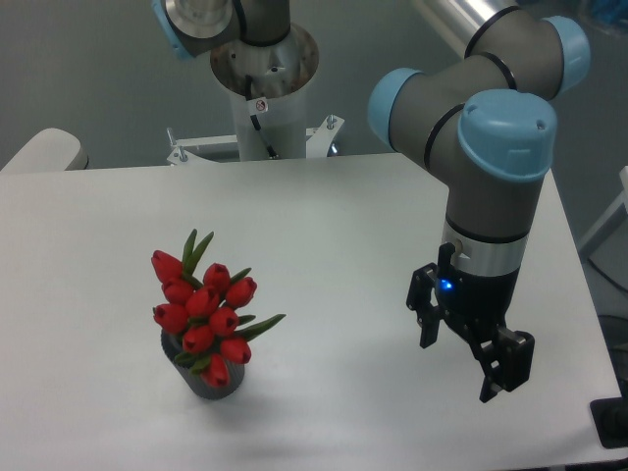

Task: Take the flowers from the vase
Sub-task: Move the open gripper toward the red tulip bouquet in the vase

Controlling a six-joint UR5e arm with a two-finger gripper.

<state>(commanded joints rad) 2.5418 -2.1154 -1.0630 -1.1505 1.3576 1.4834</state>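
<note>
Gripper hangs near the table's front right edge, jaws spread and empty, well apart from the flowers.

We see the flowers standing in the vase toward the front left of the table, buds leaning a little left. We judge the bunch light and soft, easily crushed, so we would close on the leafy neck just above the vase rim (stems are hidden inside), not on the red buds.
</note>
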